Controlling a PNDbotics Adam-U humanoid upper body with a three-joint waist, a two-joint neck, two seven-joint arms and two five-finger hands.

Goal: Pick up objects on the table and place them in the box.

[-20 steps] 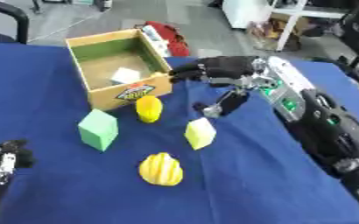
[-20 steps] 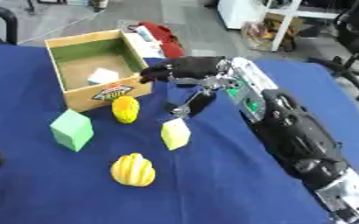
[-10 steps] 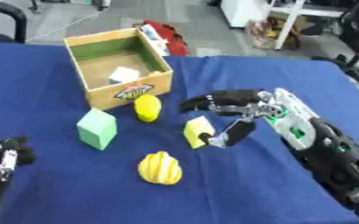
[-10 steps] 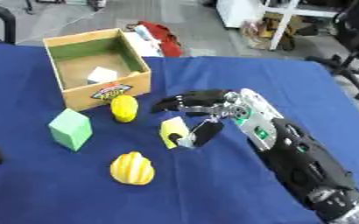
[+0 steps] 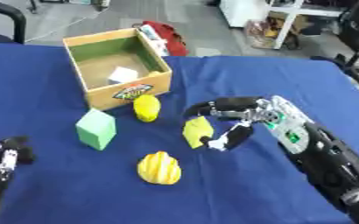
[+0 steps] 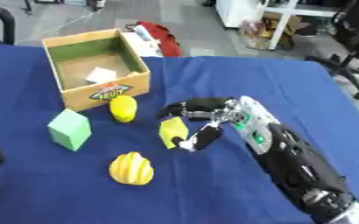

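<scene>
To lift the yellow-green block cleanly, I should seat it between thumb and fingers before closing. It stands on the blue worktop, well apart from the box. My right robot hand arches over it, fingers spread, not yet gripping.

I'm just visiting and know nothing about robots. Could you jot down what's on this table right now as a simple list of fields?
surface: table with blue cloth
box: open wooden box at the far left, a small white thing inside
loose items: green block, small yellow fruit by the box front, yellow ridged croissant nearest the camera, yellow-green block
right hand: right hand curved around the yellow-green block, fingers above it and thumb at its side; whether it is gripped yet is unclear
left hand: left hand idle at the lower left corner
</scene>
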